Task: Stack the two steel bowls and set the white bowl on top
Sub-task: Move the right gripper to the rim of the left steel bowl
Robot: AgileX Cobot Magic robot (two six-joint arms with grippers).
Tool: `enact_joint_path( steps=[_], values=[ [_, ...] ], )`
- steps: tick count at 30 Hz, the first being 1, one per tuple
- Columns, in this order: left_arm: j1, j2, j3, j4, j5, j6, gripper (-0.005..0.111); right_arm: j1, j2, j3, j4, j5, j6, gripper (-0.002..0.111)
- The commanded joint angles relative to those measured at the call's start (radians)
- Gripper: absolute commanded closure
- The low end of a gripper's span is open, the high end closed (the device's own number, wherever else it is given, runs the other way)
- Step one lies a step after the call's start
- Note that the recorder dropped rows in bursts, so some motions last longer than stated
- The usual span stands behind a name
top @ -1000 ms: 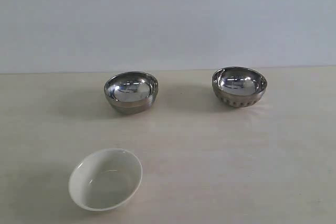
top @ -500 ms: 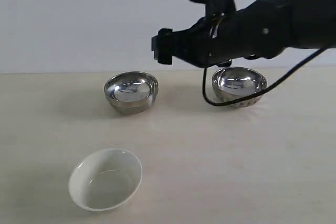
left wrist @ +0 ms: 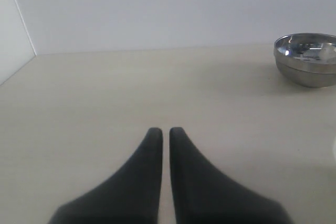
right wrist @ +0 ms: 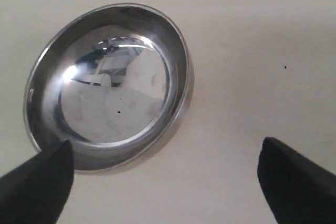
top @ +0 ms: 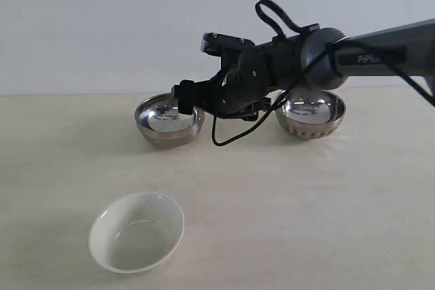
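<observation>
Two steel bowls stand at the back of the table: a banded smooth one (top: pixel 170 120) on the left and a dimpled one (top: pixel 310 115) on the right. The white bowl (top: pixel 136 231) sits upright near the front left. My right gripper (top: pixel 185 98) reaches across and hovers at the near-right rim of the banded bowl (right wrist: pixel 107 85). In the right wrist view the gripper (right wrist: pixel 165 177) is open and empty, with one finger (right wrist: pixel 39 179) by the rim and the other over bare table. My left gripper (left wrist: pixel 165 132) is shut on nothing, low over the table, with a steel bowl (left wrist: pixel 307 59) far ahead.
The beige table (top: pixel 292 202) ends at a white wall (top: pixel 102 25) behind the bowls. The right arm's black body and looping cable (top: pixel 234 130) pass in front of the dimpled bowl's left rim. A side wall (left wrist: pixel 13 30) shows in the left wrist view.
The right arm has swept in from the upper right, moved left and dropped lower, bringing its open gripper to the banded bowl. The bowls have not moved.
</observation>
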Motion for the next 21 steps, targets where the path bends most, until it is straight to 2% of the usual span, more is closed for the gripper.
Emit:
enact_joint_path(
  steps=[1, 9, 21],
  values=[
    [0.001, -0.003, 0.003, -0.003, 0.0, -0.011, 0.103, 0.002, 0.059, -0.05, 0.028, 0.003, -0.004, 0.023],
    [0.001, -0.003, 0.003, -0.003, 0.0, -0.011, 0.103, 0.002, 0.17, -0.148, 0.081, -0.023, 0.002, 0.023],
    [0.001, -0.003, 0.003, -0.003, 0.0, -0.011, 0.103, 0.002, 0.213, -0.184, 0.1, -0.09, 0.069, 0.023]
  ],
)
